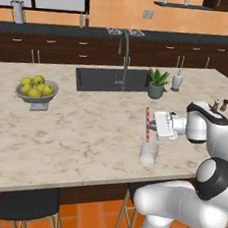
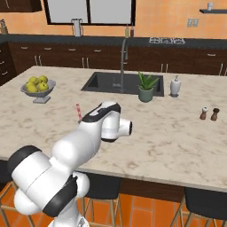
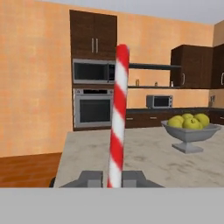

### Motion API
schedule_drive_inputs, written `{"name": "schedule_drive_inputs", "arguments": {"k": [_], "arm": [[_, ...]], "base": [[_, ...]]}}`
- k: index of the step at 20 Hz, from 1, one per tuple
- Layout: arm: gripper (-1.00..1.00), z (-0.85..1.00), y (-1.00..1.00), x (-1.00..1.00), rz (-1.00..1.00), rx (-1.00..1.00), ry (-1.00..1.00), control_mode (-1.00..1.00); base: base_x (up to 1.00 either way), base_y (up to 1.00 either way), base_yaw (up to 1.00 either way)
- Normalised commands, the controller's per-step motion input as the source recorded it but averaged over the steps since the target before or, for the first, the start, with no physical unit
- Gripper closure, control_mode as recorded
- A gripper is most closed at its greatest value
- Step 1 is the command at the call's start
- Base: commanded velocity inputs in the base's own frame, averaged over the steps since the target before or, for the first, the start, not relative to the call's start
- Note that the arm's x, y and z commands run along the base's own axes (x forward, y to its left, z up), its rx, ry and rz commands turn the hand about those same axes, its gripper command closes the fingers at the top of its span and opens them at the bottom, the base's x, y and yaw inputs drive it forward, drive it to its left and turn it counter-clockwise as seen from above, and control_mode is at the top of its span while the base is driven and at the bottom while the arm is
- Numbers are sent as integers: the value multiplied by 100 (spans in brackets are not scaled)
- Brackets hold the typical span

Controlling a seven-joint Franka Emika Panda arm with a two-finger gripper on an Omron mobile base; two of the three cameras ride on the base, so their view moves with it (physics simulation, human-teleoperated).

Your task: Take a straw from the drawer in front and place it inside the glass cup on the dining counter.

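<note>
A red-and-white striped straw [image 1: 147, 123] stands upright, with my gripper [image 1: 153, 123] shut on its middle from the right. Its lower tip hangs right over the mouth of the clear glass cup [image 1: 148, 154], which stands on the beige marbled dining counter [image 1: 84, 133] near the front edge. In the hand view the straw [image 3: 118, 118] rises between my gripper's [image 3: 113, 179] two fingertips. From the right base view the straw's top [image 2: 79, 111] pokes out behind my arm, which hides the cup. The drawer is out of view.
A bowl of green apples [image 1: 36, 91] sits at the counter's left. The dark sink [image 1: 112, 79] with faucet [image 1: 125, 58], a potted plant [image 1: 157, 84], a white soap bottle [image 1: 177, 81] and two small shakers [image 1: 220, 104] lie further back. Stools [image 1: 28, 204] stand below the front edge.
</note>
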Motion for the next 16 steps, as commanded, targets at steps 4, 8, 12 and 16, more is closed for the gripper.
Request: {"name": "schedule_drive_inputs", "arguments": {"k": [4,8,12,16], "arm": [[100,-2,-7,14,0,0,0,-100],[100,-7,-31,7,0,0,0,-100],[100,-12,-35,0,0,0,0,-100],[100,-36,-4,0,0,0,3,-100]], "base": [[0,0,0],[0,0,0],[0,0,0],[0,0,0]]}}
